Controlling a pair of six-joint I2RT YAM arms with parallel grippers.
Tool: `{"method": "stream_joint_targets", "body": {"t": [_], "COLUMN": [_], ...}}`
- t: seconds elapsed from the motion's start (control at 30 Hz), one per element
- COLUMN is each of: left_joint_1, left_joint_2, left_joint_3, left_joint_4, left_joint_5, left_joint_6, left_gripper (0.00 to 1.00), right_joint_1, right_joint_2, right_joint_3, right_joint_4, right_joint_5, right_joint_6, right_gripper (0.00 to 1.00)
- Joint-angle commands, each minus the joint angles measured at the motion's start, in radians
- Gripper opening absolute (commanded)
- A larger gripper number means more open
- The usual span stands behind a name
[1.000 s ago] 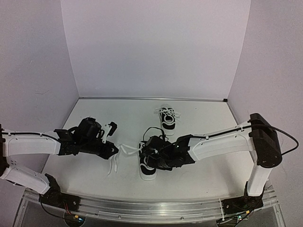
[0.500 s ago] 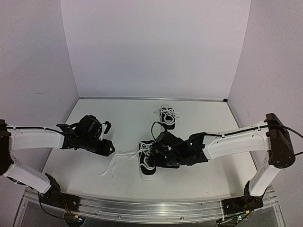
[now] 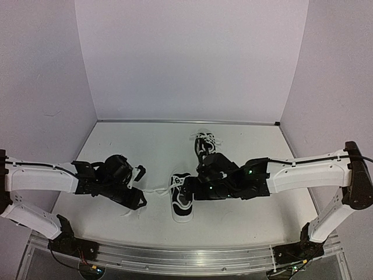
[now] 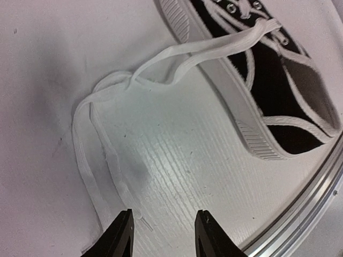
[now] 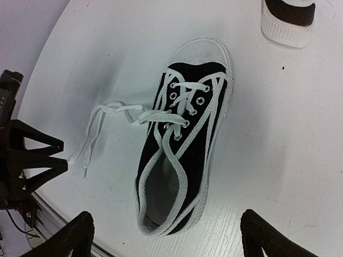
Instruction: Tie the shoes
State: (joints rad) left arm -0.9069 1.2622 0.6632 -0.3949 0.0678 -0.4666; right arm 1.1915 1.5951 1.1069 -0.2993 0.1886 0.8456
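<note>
Left gripper (image 4: pixel 163 218): jaws parted, nothing between them, low over the white table (image 4: pixel 177 160). The long white laces (image 4: pixel 88 155) lie slack beside one finger and trail to the near black canvas sneaker with a white rubber sole (image 5: pixel 185 139). Right gripper (image 5: pixel 166 216): jaws spread wide, empty, above that sneaker's heel. A second ago both clamped a taut lace; the right has since drawn back, uncovering the shoe. The matching second sneaker (image 3: pixel 205 144) sits behind. Both arms reach inward, forearms low.

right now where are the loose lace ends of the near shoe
In the top view the loose lace ends lie on the table left of the near shoe, close by the tips of the open left end effector.
</note>
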Motion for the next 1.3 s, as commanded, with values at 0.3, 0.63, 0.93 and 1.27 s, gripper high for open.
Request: {"method": "stream_joint_targets", "body": {"t": [0.3,0.63,0.93,1.27], "left_joint_1": [-0.007,-0.039,-0.039,0.072], "left_joint_2": [0.242,0.338,0.116,0.029], "left_joint_3": [0.042,0.106,0.185,0.141], "left_joint_4": [0.020,-0.018,-0.233,-0.290], "left_joint_5": [-0.107,-0.172,-0.330,-0.308], "left_joint_6": [-0.023,-0.004,-0.035,-0.055], "left_gripper": [0.36,0.10,0.00,0.00], "right_joint_1": [-0.017,-0.040,-0.051,-0.052], "right_joint_2": [-0.093,-0.127,-0.141,-0.146], "right_joint_3": [-0.054,-0.082,-0.093,-0.099], "right_joint_4": [0.007,0.008,0.008,0.009], "right_joint_5": [0.028,0.031,0.023,0.022], "right_joint_6": [-0.011,-0.016,-0.023,-0.025], "right_gripper": [0.92,0.93,0.93,0.93]}}
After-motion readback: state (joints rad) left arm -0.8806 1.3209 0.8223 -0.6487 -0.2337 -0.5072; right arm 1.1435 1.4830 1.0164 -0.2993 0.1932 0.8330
